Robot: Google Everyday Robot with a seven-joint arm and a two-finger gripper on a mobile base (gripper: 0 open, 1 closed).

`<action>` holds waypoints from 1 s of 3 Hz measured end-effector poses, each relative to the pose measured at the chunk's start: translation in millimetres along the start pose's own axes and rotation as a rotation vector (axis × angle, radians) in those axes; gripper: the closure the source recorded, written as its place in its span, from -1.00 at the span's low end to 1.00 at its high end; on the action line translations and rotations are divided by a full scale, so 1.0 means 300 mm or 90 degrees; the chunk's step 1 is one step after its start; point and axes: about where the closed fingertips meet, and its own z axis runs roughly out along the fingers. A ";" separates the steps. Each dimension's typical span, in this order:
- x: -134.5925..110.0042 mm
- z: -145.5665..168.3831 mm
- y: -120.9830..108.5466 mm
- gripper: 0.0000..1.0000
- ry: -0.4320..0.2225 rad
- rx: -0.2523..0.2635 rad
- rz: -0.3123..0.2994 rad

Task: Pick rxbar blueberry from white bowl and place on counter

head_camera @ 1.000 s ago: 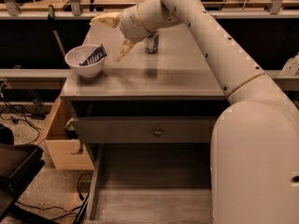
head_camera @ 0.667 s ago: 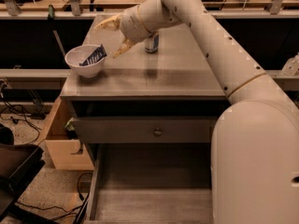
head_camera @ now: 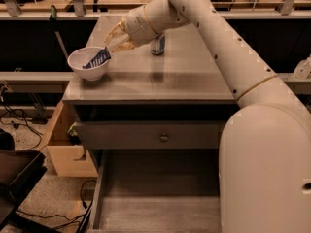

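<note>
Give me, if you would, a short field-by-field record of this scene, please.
gripper: at the bar's raised end, by the bowl's right rim
bar: tilted in the bowl, one end above the rim
bowl: upright, near the counter's left edge
can: upright on the counter, behind the arm
task: bar not yet on the counter
</note>
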 end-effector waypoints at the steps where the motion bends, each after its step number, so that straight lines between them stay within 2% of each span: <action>1: -0.004 0.001 0.004 -0.09 -0.003 -0.002 0.001; 3: -0.042 0.010 -0.001 -0.98 -0.031 -0.009 -0.023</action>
